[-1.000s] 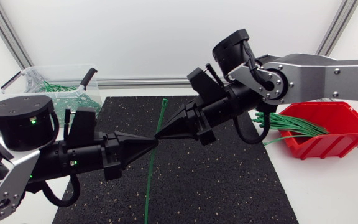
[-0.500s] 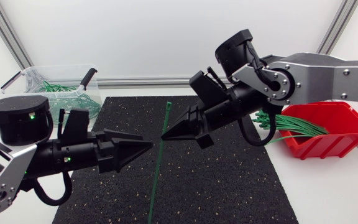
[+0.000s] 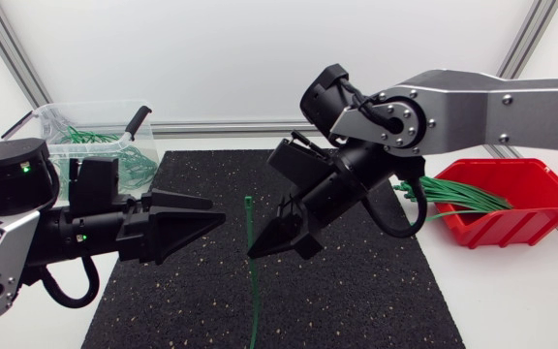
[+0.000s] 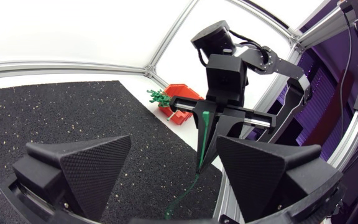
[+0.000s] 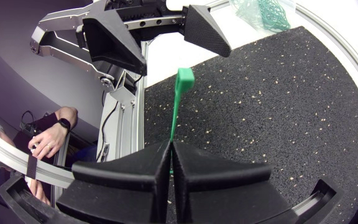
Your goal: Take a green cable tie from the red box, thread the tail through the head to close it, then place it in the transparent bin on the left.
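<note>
While the left jaws gape empty, right jaws pinch a straight green cable tie

The middle of the black mat is crossed by a green cable tie, which is held nearly upright in the closed right gripper. Only a narrow gap is seen between the tie and the left gripper, whose fingers are spread apart toward it. The clear bin is screened at its front by the left arm. The red box is partly overhung by the right arm, and its mat-side rim is covered by a bundle of ties. Open passage is offered over the mat's front right part.
</note>
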You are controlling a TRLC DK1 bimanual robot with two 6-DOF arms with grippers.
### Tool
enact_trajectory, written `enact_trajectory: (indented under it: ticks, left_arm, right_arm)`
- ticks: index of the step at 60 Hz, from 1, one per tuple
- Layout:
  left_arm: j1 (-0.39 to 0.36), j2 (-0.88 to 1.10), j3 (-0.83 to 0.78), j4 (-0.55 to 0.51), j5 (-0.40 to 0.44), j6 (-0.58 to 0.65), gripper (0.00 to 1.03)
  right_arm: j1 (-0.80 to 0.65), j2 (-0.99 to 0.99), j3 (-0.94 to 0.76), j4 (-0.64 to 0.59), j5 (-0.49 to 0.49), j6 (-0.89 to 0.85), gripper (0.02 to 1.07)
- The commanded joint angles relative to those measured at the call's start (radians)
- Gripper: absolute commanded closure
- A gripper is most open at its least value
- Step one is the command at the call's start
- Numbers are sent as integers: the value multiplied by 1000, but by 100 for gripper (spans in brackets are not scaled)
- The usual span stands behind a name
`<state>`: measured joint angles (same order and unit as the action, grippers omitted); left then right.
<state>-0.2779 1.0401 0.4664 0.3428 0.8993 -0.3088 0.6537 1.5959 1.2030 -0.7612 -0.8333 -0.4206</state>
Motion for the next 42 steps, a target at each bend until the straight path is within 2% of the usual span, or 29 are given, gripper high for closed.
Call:
enact_trajectory:
  ticks: [1, 25, 38, 42]
  left_arm:
    - [-9, 29, 8, 30, 35, 16, 6]
    - [-50, 32, -45, 87, 138, 19, 8]
    - [-57, 72, -43, 102, 181, 19, 13]
    - [-58, 92, -35, 108, 188, 17, 17]
  right_arm:
    - [7, 42, 26, -35, -12, -37, 101]
    - [-6, 113, 86, -101, -118, -93, 101]
    - [-11, 141, 84, -115, -159, -129, 101]
    - [-11, 141, 79, -115, -161, -135, 101]
